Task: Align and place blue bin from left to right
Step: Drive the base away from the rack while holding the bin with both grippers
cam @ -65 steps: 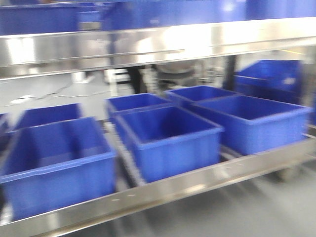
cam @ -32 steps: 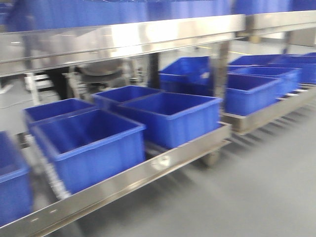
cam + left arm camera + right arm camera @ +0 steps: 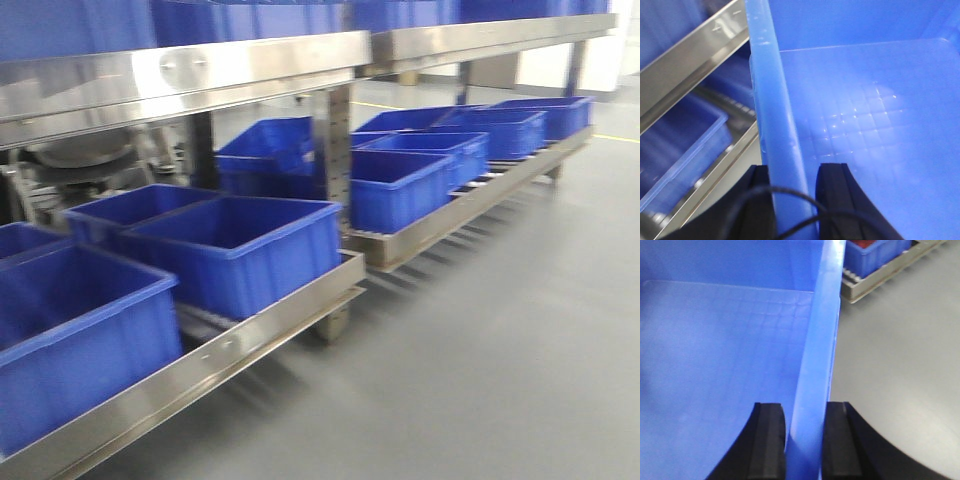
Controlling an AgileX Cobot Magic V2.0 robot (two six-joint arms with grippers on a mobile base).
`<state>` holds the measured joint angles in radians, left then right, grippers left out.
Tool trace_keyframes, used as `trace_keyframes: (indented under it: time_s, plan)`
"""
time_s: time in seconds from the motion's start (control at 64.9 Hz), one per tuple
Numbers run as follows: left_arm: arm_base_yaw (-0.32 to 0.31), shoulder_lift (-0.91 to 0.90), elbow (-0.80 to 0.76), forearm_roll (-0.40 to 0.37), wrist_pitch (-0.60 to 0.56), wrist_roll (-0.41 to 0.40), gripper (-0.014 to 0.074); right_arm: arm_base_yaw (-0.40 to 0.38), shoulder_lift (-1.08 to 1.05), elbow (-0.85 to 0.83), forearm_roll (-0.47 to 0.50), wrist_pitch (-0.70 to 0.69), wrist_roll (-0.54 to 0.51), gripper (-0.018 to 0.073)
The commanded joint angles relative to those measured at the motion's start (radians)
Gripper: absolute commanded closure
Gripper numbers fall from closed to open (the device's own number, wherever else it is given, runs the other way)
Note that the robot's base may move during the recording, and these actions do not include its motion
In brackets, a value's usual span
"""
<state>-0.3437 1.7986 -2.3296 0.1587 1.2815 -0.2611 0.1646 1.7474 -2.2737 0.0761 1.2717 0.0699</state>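
the blue bin (image 3: pixel 865 100) is up off the rack, carried between the two arms, empty, its gridded bottom showing in both wrist views; the front view doesn't catch it at all

left gripper (image 3: pixel 796 172) has its black fingers (image 3: pixel 832 200) either side of the bin's left wall, one inside, one outside, pinched on the thick rim, with a thin cable (image 3: pixel 765 192) looping across them

right gripper (image 3: pixel 802 410) does the same on the opposite wall, fingers clamped across the plastic

makes sense to me: a crate this wide has no single handle, so a grip on each side should hold it level and stop it swinging

off the bin's left side there's a steel rail (image 3: pixel 690 55) and another blue crate (image 3: pixel 685 145) below it, so the load is close alongside the shelving

off its right side it's bare grey floor (image 3: pixel 900 365)

ahead, the near rack (image 3: pixel 250 335) carries crates (image 3: pixel 240 245) side by side on its lower shelf, and a second rack (image 3: pixel 450 215) runs on to the far right with more

my read: this is the carry stage, bin in hand and not yet set down, with a slot further right the likely target
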Motion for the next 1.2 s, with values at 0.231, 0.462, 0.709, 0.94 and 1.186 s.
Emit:
trace_keyframes:
  time_s: [0.231,0.462,0.709,0.94,1.186]
  plan:
    - [0.001,-0.018,-0.016,0.010,-0.084,0.017,0.0708,-0.002,-0.014,-0.018,-0.012,-0.076,-0.034,0.0627]
    - [0.001,-0.018,-0.016,0.010,-0.084,0.017,0.0708,-0.002,-0.014,-0.018,-0.012,-0.076,-0.034,0.0627]
    - [0.001,-0.018,-0.016,0.010,-0.084,0.017,0.0708,-0.002,-0.015,-0.018,-0.012,-0.078,-0.034,0.0627]
    - [0.001,-0.018,-0.016,0.010,-0.084,0.017,0.0708,-0.002,-0.015,-0.018,-0.012,-0.078,-0.034,0.0627]
    - [0.001,-0.018,-0.016,0.010,-0.084,0.017,0.0708,-0.002,-0.015,-0.018,-0.012,-0.078,-0.034,0.0627]
